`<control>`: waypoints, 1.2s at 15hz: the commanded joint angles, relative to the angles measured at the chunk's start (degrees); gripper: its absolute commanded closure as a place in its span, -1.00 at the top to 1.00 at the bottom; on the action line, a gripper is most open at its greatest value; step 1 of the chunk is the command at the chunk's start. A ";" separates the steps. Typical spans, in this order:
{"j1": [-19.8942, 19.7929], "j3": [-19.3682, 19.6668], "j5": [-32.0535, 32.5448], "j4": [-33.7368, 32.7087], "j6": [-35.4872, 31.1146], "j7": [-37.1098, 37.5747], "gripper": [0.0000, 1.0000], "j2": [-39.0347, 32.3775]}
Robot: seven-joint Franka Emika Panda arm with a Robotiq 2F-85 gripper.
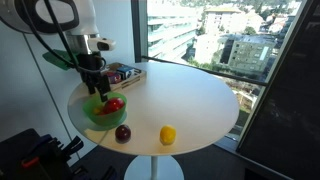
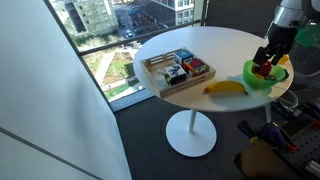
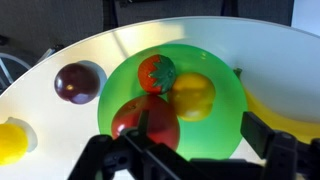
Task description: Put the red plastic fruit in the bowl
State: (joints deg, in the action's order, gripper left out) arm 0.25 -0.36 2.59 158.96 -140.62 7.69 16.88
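Note:
The green bowl (image 3: 222, 128) sits near the table edge and shows in both exterior views (image 1: 92, 112) (image 2: 252, 80). The red plastic fruit (image 3: 163, 122) lies inside it, also seen in an exterior view (image 1: 113, 104). Beside it in the bowl are a yellow fruit (image 3: 193, 95) and a red fruit with a green top (image 3: 157, 72). My gripper (image 3: 200, 128) is open and hovers just above the bowl (image 1: 97, 88) (image 2: 264, 66). Its left finger is in front of the red fruit. Nothing is held between the fingers.
A dark maroon fruit (image 3: 77, 82) (image 1: 122, 132) and a yellow fruit (image 1: 167, 134) (image 3: 10, 140) lie on the white round table (image 1: 190, 95) outside the bowl. A banana (image 2: 226, 87) lies beside the bowl. A brown tray of packets (image 2: 178, 70) (image 1: 125, 73) stands farther off.

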 commanded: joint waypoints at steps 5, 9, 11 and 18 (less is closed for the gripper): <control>-1.03 0.19 -0.55 -0.84 1.94 -0.91 1.00 1.48; -1.44 0.34 -0.64 -1.68 3.64 -0.91 1.00 2.93; -1.64 0.42 -0.72 -2.20 4.84 -0.89 1.00 3.97; -2.76 1.38 -1.00 -5.94 11.22 -1.03 1.00 8.28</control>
State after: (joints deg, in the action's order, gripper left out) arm -1.79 0.42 2.59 155.27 -133.31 7.70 22.86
